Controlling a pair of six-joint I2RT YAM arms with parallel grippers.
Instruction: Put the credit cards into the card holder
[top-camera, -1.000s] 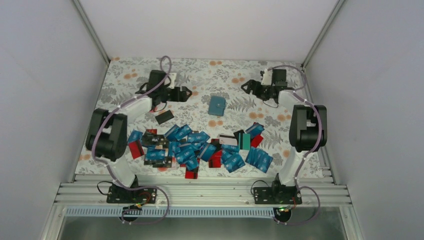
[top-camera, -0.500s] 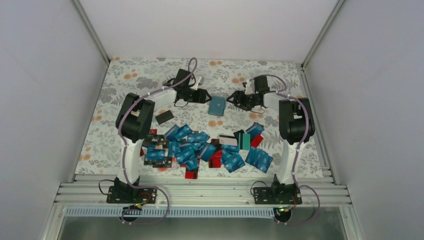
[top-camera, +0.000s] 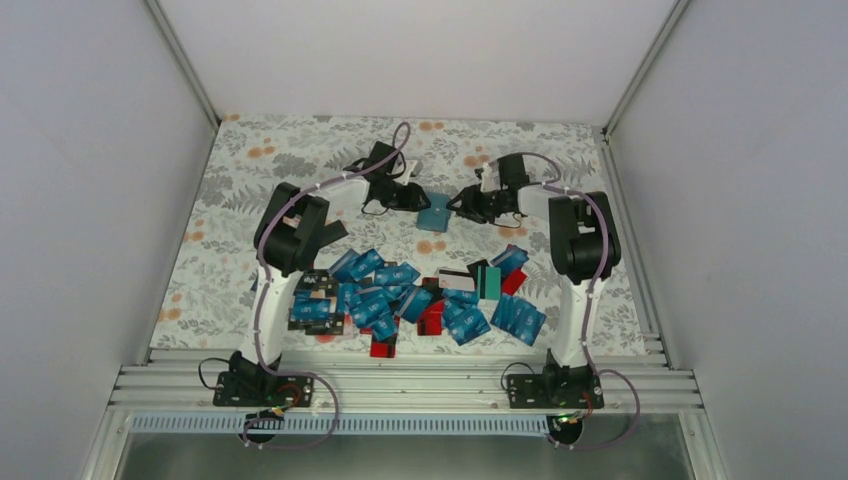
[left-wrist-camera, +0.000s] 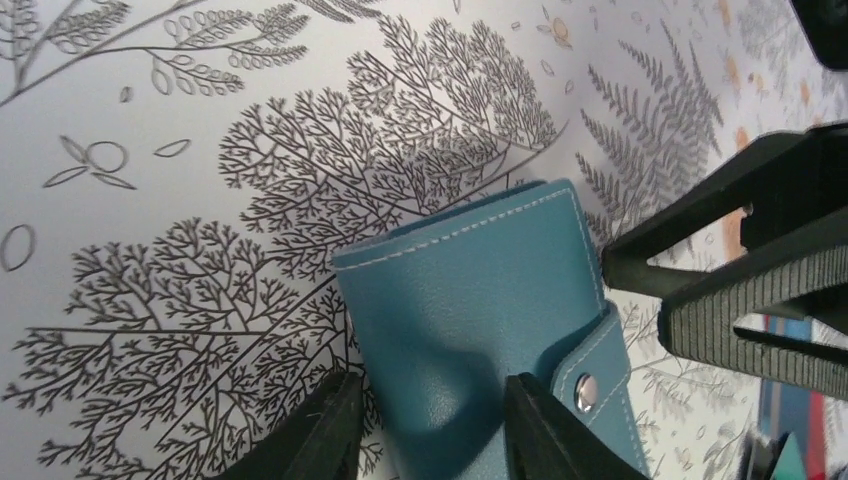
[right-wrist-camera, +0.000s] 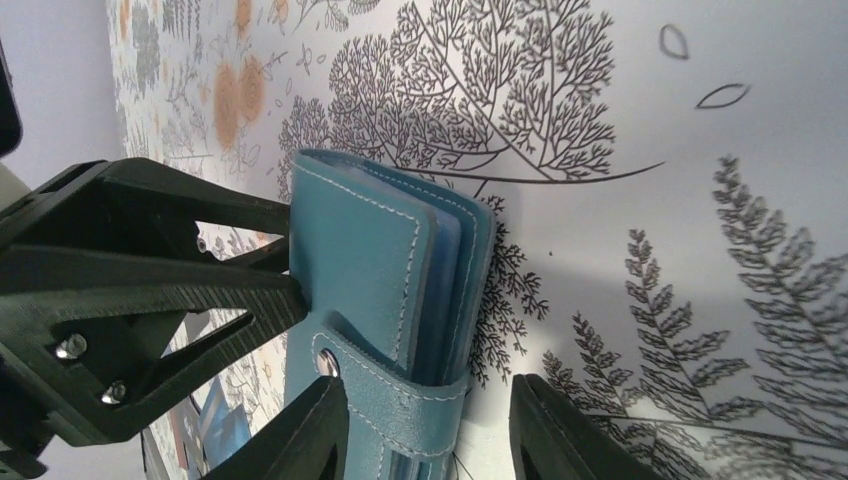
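card holder (top-camera: 434, 211), upper centre of top view | we judge it light, soft, snap-closed | take it by opposite edges | left gripper (left-wrist-camera: 430, 400) and right gripper (right-wrist-camera: 428, 395) part-open at it, neither clamped

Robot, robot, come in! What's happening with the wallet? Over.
Left gripper and right gripper at the card holder, jaws part open around its ends. Holder flat, strap snapped shut. Credit cards heaped nearer, nothing blocking.
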